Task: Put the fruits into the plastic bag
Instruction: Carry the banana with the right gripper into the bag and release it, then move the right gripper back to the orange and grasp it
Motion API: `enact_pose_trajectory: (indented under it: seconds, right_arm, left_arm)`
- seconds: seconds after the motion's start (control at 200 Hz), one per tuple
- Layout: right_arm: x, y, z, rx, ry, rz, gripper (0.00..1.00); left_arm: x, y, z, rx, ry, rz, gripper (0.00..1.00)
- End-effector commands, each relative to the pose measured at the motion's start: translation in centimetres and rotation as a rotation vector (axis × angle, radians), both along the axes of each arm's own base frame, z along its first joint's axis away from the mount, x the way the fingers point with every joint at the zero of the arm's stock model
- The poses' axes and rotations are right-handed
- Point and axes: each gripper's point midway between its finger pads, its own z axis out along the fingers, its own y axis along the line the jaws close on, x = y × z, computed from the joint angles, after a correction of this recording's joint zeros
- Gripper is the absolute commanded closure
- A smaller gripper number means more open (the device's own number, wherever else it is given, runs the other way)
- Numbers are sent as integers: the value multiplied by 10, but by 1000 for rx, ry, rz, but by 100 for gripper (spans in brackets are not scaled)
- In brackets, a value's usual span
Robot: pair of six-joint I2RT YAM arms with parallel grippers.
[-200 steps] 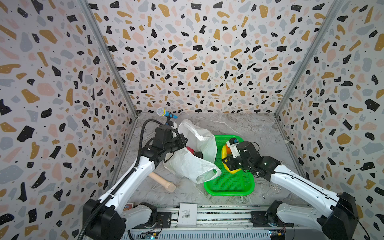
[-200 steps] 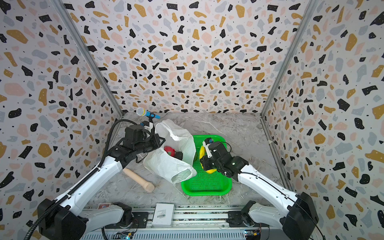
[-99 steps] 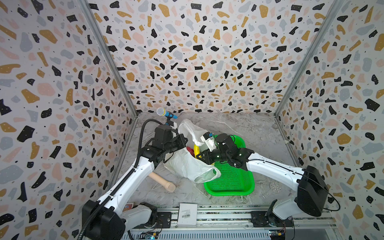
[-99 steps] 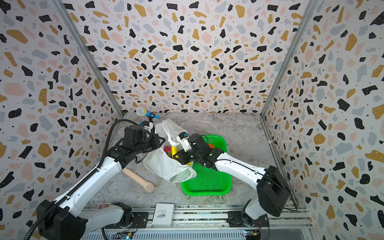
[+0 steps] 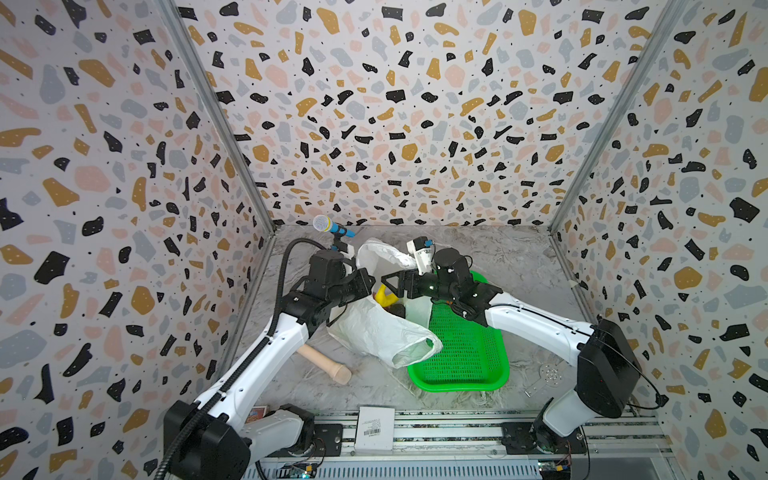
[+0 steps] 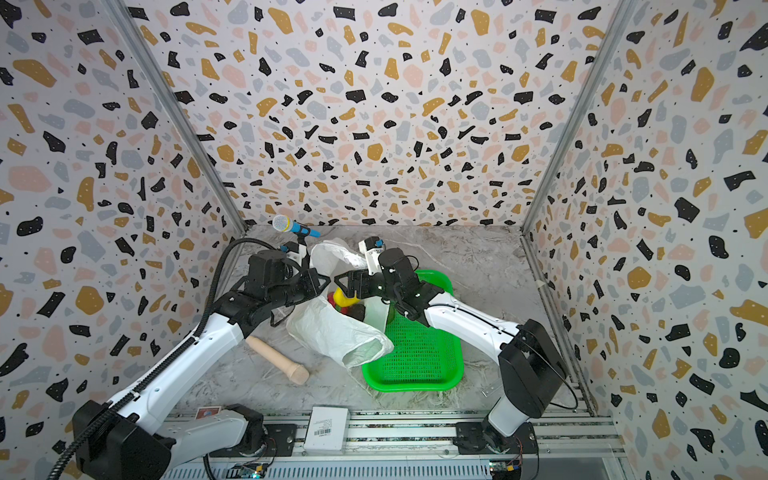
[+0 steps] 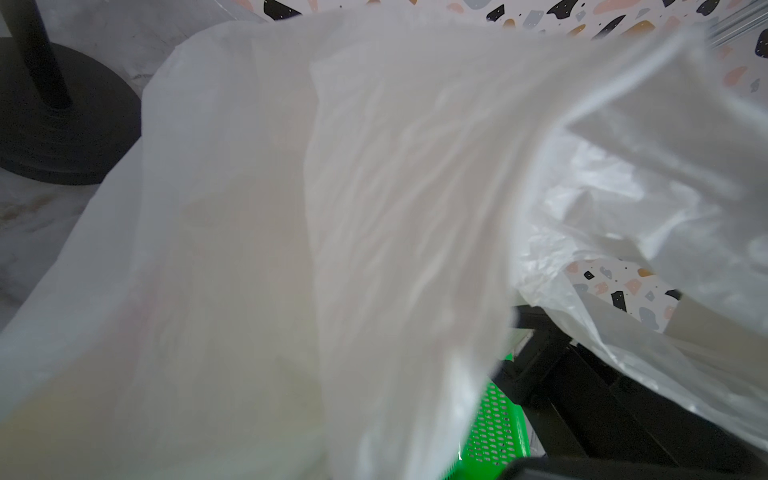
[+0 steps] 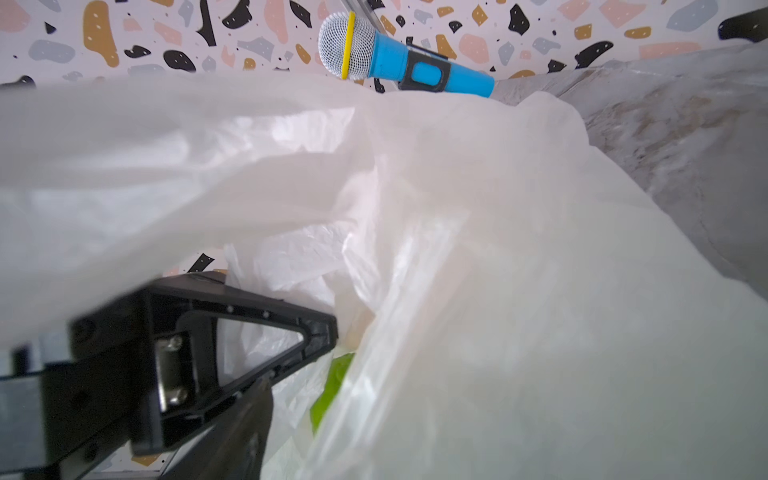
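The right claw (image 5: 395,286) hangs at the mouth of the plastic bag (image 5: 374,330). Its jaws look parted and empty, with the yellow banana (image 5: 384,296) just beneath. The left claw (image 5: 365,284) pinches the bag's rim near the middle of the table (image 5: 519,257). The right claw should back straight out without snagging the film. The bag hides most other fruits and the pinch itself.

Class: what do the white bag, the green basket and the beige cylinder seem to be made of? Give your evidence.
White bag: thin plastic film; translucent, crinkled, faintly glossy. Green basket: likely moulded plastic; uniform bright colour, fine mesh holes. Beige cylinder: probably bare wood; pale, matt, grain not discernible.
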Motion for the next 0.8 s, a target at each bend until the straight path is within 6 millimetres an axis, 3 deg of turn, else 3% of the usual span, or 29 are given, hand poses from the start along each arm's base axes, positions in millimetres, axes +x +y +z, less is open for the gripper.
enact_pose_trajectory:
  seconds: [0.0, 0.235, 0.37, 0.541, 0.616, 0.726, 0.796]
  right_arm:
    - [-22, -23, 34, 35, -72, -3, 21]
    - [-74, -85, 26, 58, -127, -32, 23]
    - [-80, -132, 21, 71, -154, -154, 24]
    - [-53, -196, 8, 54, -137, -414, 23]
    - [-36, -221, -7, 21, -85, -523, 21]
    - [-14, -233, -33, -77, -14, -558, 20]
    - [-2, -226, -49, -165, 18, -514, 18]
  left_arm:
    - [-1, 3, 2, 0, -21, 2, 100]
    - [1, 2, 1, -4, -21, 5, 100]
    - [1, 3, 1, -1, -20, 9, 100]
    - [1, 3, 2, -2, -20, 12, 100]
    - [0, 4, 3, -2, -22, 13, 100]
    - [0, 4, 4, -1, -24, 16, 100]
    - [0, 5, 4, -1, -23, 16, 100]
